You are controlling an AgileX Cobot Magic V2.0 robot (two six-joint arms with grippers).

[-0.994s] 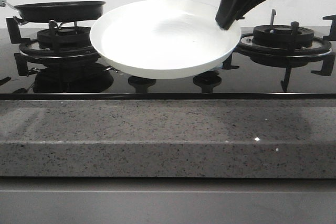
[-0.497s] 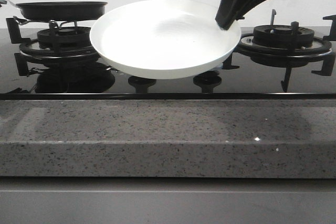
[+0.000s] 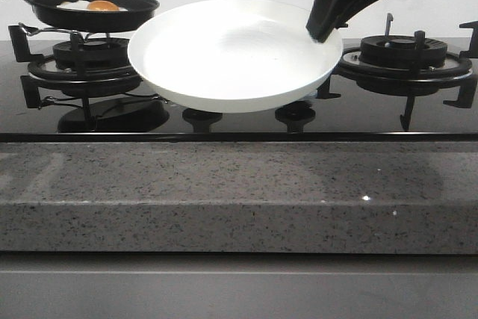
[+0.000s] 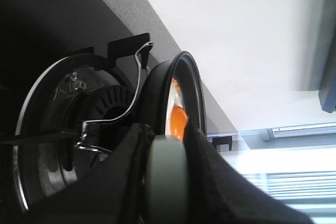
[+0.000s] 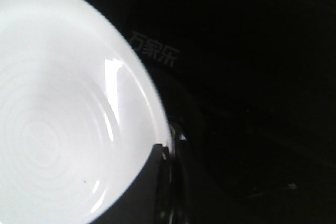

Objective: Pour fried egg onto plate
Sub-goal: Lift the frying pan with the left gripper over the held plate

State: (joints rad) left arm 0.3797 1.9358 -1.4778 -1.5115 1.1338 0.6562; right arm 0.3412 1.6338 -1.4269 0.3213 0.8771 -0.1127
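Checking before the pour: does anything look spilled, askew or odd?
Nothing spilled. The fried egg sits inside the tilted pan, and the plate is bare and held off the stove.

We logged the plate [image 3: 224, 57] as plain glossy white, the fried egg [image 3: 86, 6] pale white with an orange yolk, the pan [image 3: 93, 13] black, the hob [image 3: 246, 113] glossy black, and the counter [image 3: 239, 192] speckled grey.

The raised plate [image 3: 235, 54] fills the middle; the frying pan [image 3: 93, 9] crowds its left; burner grates [image 3: 407, 61] block the right.
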